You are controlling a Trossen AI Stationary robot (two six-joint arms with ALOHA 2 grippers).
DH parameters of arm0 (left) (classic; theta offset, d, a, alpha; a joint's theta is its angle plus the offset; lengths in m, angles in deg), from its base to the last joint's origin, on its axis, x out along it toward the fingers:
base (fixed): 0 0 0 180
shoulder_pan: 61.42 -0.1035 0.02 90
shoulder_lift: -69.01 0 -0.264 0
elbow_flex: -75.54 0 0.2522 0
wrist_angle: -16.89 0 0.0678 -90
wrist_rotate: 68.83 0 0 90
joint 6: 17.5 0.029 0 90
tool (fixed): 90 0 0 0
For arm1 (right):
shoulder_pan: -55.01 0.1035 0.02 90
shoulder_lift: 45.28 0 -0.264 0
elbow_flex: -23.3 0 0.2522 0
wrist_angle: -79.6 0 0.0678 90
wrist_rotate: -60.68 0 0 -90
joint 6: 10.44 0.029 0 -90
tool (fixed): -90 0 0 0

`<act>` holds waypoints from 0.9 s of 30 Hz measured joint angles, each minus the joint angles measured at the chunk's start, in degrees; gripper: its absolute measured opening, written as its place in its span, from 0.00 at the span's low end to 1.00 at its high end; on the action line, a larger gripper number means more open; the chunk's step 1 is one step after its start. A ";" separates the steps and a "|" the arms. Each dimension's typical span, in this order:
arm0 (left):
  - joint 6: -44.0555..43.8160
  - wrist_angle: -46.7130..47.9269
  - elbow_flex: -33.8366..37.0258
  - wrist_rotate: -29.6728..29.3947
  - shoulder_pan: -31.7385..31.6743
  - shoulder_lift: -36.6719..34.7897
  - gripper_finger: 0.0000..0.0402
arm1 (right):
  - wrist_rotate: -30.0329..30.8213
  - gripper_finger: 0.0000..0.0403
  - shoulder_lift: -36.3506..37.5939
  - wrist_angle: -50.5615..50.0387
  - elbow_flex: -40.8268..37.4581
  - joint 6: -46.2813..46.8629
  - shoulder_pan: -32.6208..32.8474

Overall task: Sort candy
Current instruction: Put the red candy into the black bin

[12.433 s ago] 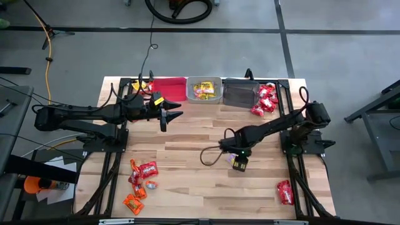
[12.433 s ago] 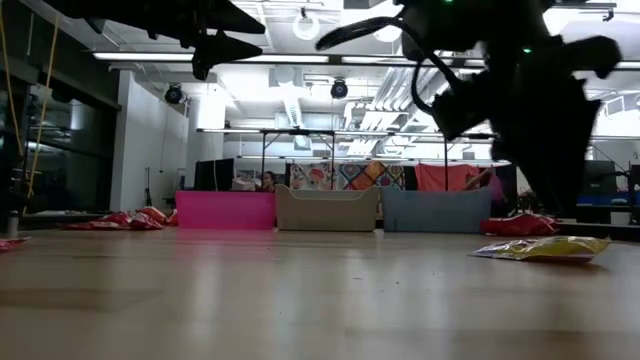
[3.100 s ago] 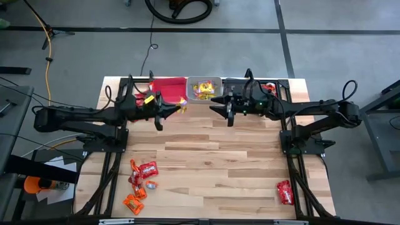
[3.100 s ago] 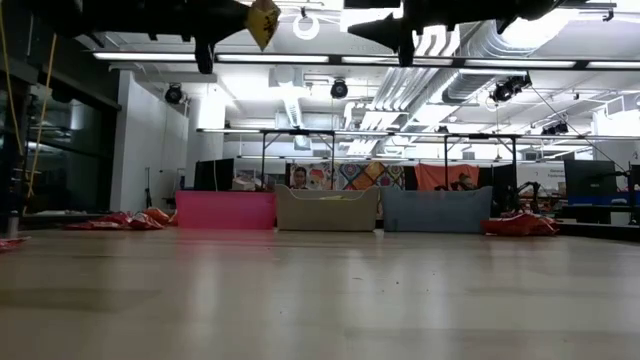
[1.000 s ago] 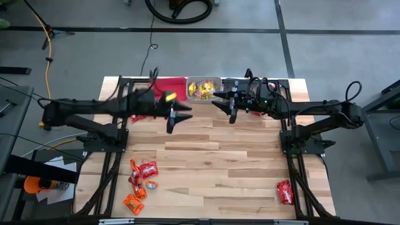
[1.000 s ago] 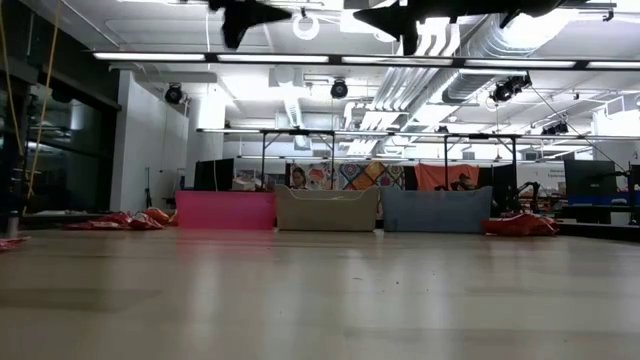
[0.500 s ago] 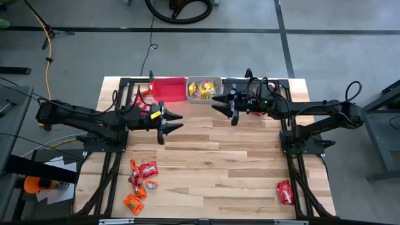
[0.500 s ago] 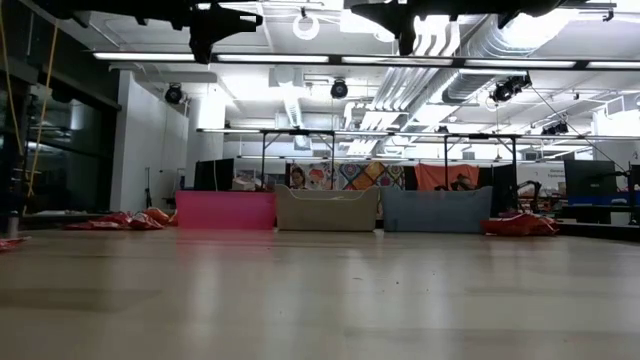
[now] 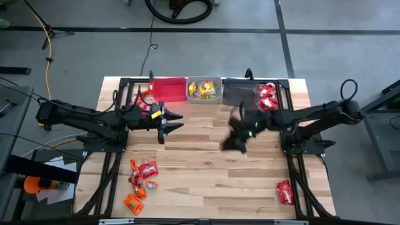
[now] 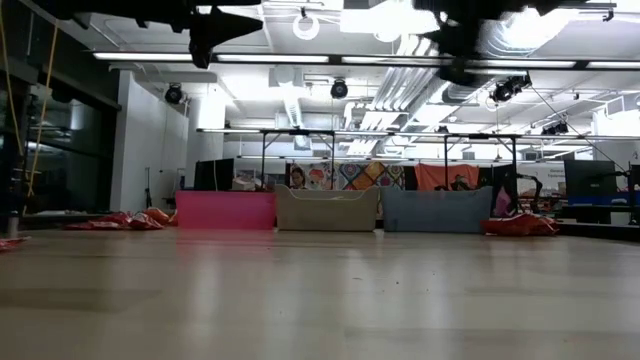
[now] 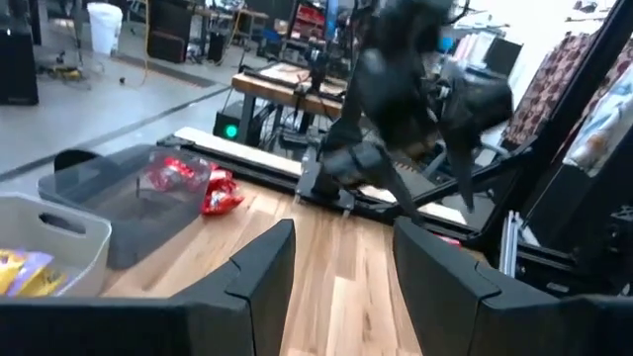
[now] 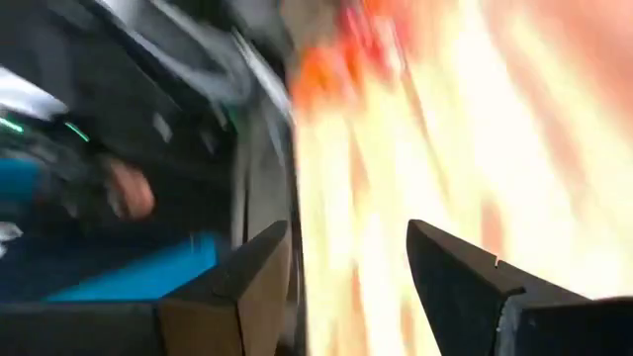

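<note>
The candy lies in loose heaps on the wooden table: red and orange packets near the left front [image 9: 140,178], red ones beside the dark bin [image 9: 267,99], and one red packet at the right front [image 9: 285,192]. Yellow candy fills the clear bin [image 9: 204,89]. My left gripper [image 9: 170,124] hovers open and level above the table, in front of the red bin [image 9: 167,89], with nothing between its fingers [image 11: 259,267]. My right gripper [image 9: 233,142], blurred, hangs over the table's middle, nose tilted down. Its fingers [image 12: 242,282] stand open and hold nothing.
Red, clear and dark [image 9: 240,92] bins stand in a row at the far edge. More packets lie at the far left by the arm's frame [image 9: 142,94]. Bare wood stretches across the middle and front [image 9: 212,181]. The arms' metal frames run along both sides.
My left gripper has drawn back a little toward the table's near side, then kept still. My right gripper has swung quickly from in front of the bins toward the table's middle and near edge, rolling and tipping its nose down. Both stay open.
</note>
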 joint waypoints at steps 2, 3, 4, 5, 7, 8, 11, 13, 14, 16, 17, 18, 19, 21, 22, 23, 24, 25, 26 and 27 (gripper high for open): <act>0.19 1.20 0.00 -0.01 0.00 0.02 0.39 | 0.49 0.49 -0.17 -10.53 0.00 7.33 4.98; 0.66 1.71 -0.02 -0.17 0.00 0.02 0.39 | 0.75 0.49 -0.50 -15.30 -0.02 10.54 7.66; 1.03 2.21 -0.01 -0.58 0.00 0.02 0.39 | 0.74 0.49 -0.85 -19.51 -0.23 13.54 10.20; 1.36 2.67 -0.02 -1.15 0.00 0.02 0.39 | 0.47 0.49 -1.31 -23.78 -0.38 16.93 12.61; 1.42 3.33 0.00 -2.27 0.00 0.02 0.39 | -1.34 0.49 -2.56 -29.12 -1.44 25.39 17.30; 1.43 3.46 -0.01 -2.83 0.00 0.02 0.39 | -3.23 0.49 -3.08 -30.59 -2.42 29.83 19.37; 1.45 3.99 0.00 -4.16 0.00 0.02 0.39 | -10.11 0.49 -4.73 -28.18 -6.78 42.14 25.43; 1.45 4.02 0.00 -4.71 0.00 0.02 0.39 | -12.75 0.49 -5.75 -25.25 -10.09 48.44 29.07; 1.47 4.08 -0.01 -4.72 0.00 0.02 0.39 | -13.10 0.49 -6.27 -24.08 -11.58 51.28 30.65; 1.44 4.25 -0.01 -4.72 0.00 0.02 0.39 | -13.23 0.49 -6.75 -23.07 -14.01 56.32 32.85; 1.43 4.46 0.00 -4.72 0.00 0.02 0.39 | -13.26 0.49 -6.94 -22.59 -14.88 58.61 33.46; 1.43 4.58 0.00 -4.72 0.00 0.02 0.39 | -13.23 0.49 -6.97 -22.47 -15.56 60.26 33.86; 1.43 4.57 0.00 -4.72 0.00 0.02 0.39 | -13.22 0.49 -6.95 -22.54 -16.10 61.21 34.07; 1.43 4.57 -0.01 -4.72 0.00 0.02 0.39 | -12.28 0.49 -6.95 -22.71 -16.74 62.21 34.16; 1.43 4.57 0.00 -4.72 0.00 0.02 0.39 | -12.06 0.49 -6.95 -22.70 -17.03 62.34 34.16; 1.45 4.62 0.00 -4.72 0.00 0.02 0.39 | -12.00 0.49 -6.95 -22.97 -17.17 62.32 34.16; 1.45 4.63 0.00 -4.72 0.00 0.02 0.39 | -12.00 0.49 -6.95 -23.33 -17.18 62.13 34.16; 1.43 4.63 0.00 -4.72 0.00 0.02 0.39 | -12.00 0.49 -6.95 -23.43 -17.18 61.77 34.16; 1.43 4.66 -0.02 -4.72 0.00 0.02 0.39 | -12.01 0.49 -6.95 -23.67 -17.18 61.18 34.16; 1.43 4.66 0.00 -4.72 0.00 0.02 0.39 | -11.99 0.49 -6.95 -23.94 -17.18 60.81 34.16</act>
